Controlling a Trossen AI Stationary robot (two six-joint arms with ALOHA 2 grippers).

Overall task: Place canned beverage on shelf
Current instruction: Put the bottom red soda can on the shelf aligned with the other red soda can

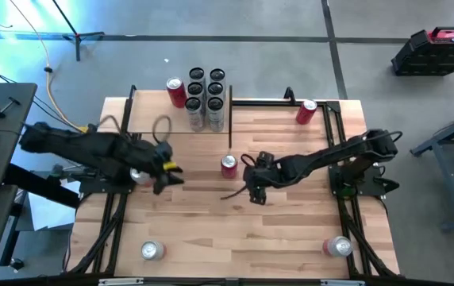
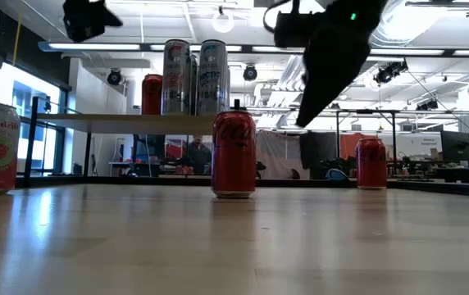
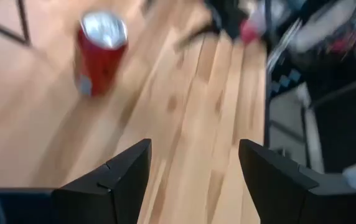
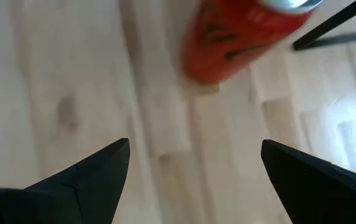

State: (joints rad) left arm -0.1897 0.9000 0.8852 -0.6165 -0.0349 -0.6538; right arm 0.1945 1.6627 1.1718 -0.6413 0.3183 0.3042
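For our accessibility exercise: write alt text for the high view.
Two dark arms reach over a wooden table toward a red can at its centre, the right gripper open beside it. Six silver cans and another red one stand on the shelf.

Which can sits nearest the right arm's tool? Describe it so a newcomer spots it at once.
Start at the shelf in the table's far left corner, then follow its black post toward the table's middle. Just past it a red can stands upright, alone on the bare wood. Unlike the cans grouped on the shelf, it has the open right tool right beside it.
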